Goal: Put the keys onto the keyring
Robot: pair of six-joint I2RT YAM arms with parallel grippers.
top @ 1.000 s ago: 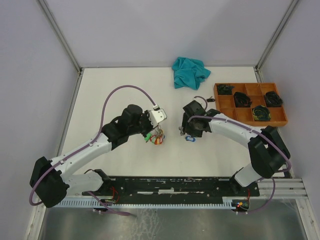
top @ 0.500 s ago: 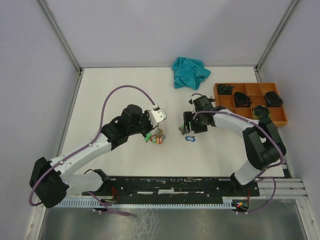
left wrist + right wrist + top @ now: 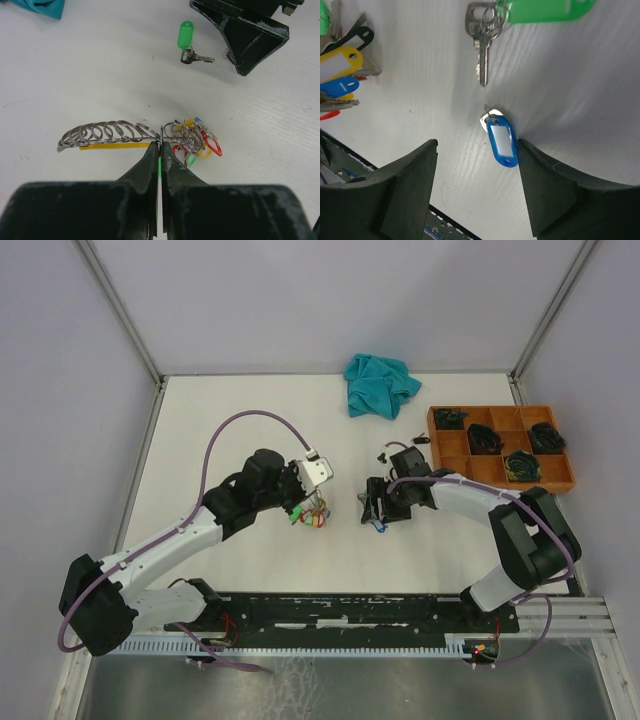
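Looking through the left wrist camera, I see the left tool (image 3: 160,146) pinched shut on the keyring (image 3: 161,134), a wire so thin I cannot trace its full loop. A row of split loops (image 3: 110,132) fans out on one side of the grip. A bunch of tagged keys (image 3: 195,142) crowds the other side, overlapping too much to count. The right tool (image 3: 476,150) stands wide open and holds nothing, its fingers straddling the blue-tagged key (image 3: 501,142) on the counter (image 3: 230,420); the tag covers most of that key's metal. Just beyond lies the green-tagged key (image 3: 481,45), its tag cut off by the frame edge. From overhead, both loose keys are hard to make out beside the right tool.
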